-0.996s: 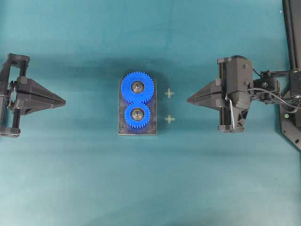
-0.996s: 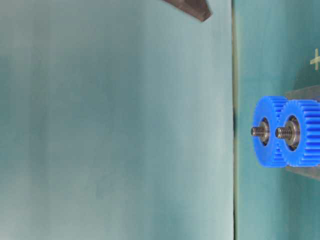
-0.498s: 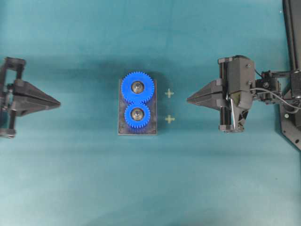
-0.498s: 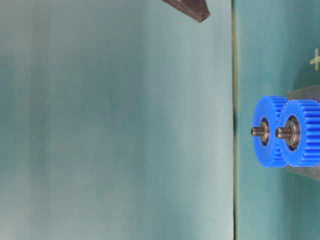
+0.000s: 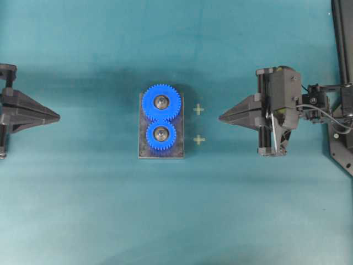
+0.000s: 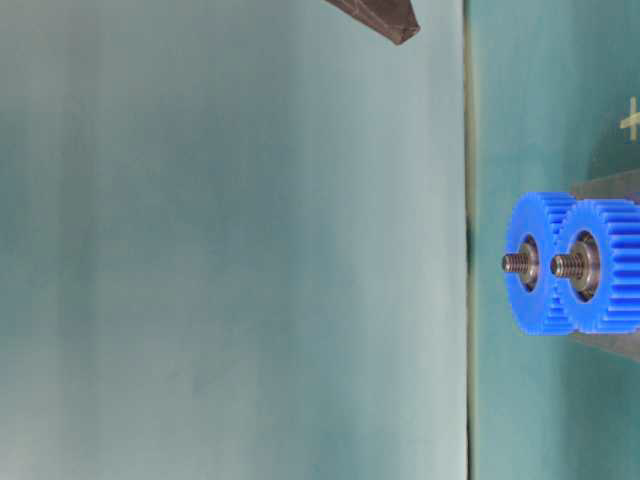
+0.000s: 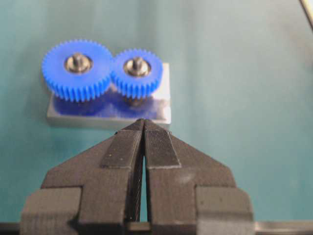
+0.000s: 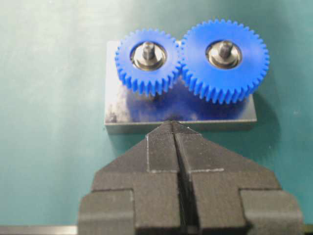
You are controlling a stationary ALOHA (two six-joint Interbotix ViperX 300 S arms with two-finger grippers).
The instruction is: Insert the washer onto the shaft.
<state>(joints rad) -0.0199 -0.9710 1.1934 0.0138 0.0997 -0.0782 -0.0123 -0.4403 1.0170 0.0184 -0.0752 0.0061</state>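
From the gears' centres, threaded shafts (image 6: 517, 263) protrude.

Two blue gears (image 5: 161, 117) sat on a grey metal plate (image 5: 180, 148); the counter (image 5: 83, 210) was teal, the fingers (image 7: 156, 147) black.

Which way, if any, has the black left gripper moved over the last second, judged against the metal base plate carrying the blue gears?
Yes. In the overhead view the black left gripper has drawn back toward the left edge, away from the metal base plate, which has not shifted.
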